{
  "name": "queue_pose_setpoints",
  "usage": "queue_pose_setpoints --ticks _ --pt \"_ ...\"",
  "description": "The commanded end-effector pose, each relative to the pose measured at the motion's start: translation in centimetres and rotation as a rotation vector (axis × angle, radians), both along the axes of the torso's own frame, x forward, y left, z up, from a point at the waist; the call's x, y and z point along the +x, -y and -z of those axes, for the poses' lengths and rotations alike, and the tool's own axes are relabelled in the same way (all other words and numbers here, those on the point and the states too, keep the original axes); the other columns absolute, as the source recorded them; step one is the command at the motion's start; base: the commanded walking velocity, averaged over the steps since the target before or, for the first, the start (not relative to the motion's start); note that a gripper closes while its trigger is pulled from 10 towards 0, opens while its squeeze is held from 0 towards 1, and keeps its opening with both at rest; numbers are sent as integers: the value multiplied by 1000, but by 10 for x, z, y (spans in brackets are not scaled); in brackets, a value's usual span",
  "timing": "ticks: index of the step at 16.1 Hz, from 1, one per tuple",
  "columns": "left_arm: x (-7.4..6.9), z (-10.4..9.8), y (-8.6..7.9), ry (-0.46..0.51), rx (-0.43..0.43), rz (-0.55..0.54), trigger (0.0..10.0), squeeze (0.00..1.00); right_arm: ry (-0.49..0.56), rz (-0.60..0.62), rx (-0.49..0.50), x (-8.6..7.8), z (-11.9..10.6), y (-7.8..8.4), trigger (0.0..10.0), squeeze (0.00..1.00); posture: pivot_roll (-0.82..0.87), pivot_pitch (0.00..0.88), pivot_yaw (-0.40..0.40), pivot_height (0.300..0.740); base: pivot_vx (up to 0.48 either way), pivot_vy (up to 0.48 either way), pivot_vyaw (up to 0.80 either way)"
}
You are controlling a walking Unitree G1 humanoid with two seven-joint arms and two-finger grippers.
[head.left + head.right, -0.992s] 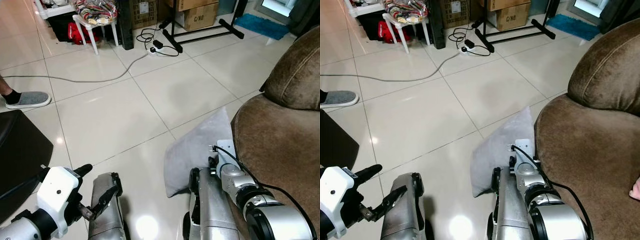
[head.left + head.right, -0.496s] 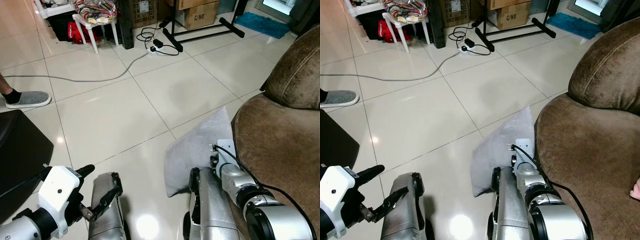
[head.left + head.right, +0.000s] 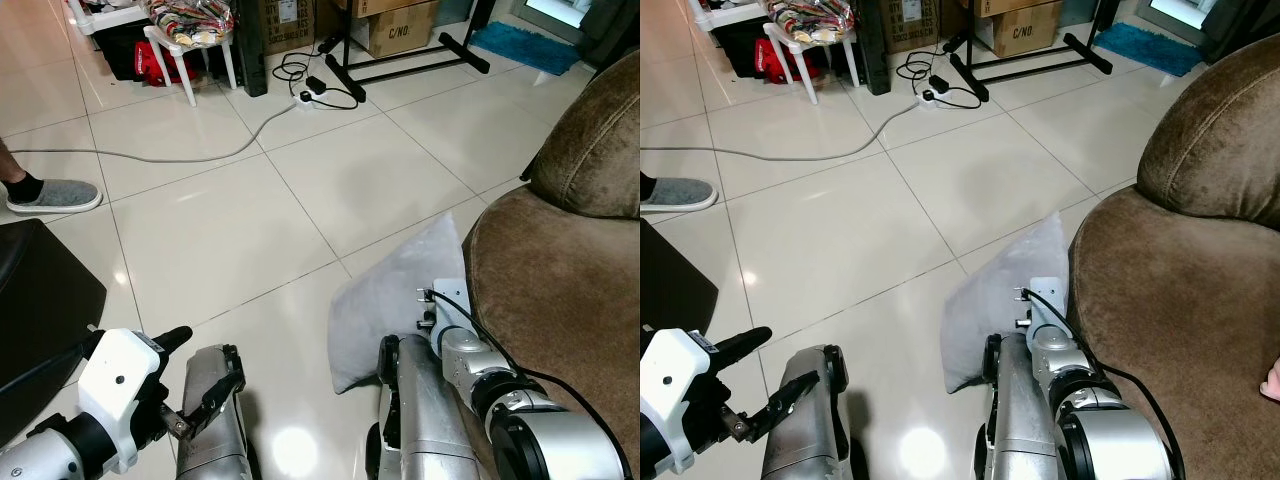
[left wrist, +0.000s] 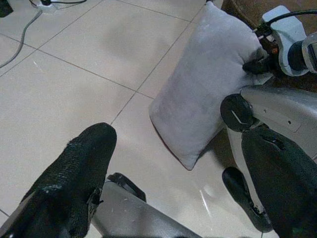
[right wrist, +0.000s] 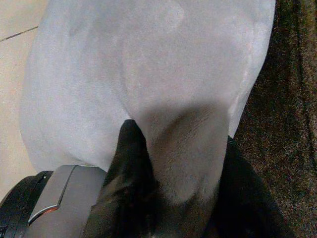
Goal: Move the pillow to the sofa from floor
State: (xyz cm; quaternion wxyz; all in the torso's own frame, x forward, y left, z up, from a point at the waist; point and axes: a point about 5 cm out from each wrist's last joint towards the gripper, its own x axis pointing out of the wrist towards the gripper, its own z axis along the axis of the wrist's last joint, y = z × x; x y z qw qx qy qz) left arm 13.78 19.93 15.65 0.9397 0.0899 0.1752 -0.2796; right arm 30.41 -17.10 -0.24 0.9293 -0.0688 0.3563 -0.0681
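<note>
Against the sofa (image 3: 560, 270) base, pillow (image 3: 395, 300) leans long-axis up; right gripper (image 5: 173, 163) pinches its edge, left gripper (image 4: 173, 183) hangs open, farther off.

R arm bent low at near right, wrist angled down; right gripper (image 5: 178, 163) w/ fingers (image 5: 130, 153) pinched on grey fabric. L arm near left, left gripper (image 4: 168, 163) hovering, fingers spread wide, holding nothing.
</note>
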Motion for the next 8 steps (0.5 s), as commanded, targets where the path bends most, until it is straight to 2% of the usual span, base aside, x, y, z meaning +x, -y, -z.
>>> queue_pose_setpoints --ticks 1,8 --pt "-1 0 1 -5 10 7 10000 145 -25 -5 11 -5 5 -3 0 0 121 101 -8 475 0 0 0" --pt "4 2 1 13 14 -6 10000 145 -20 -29 28 -4 5 -9 0 0 124 70 -26 475 0 0 0"
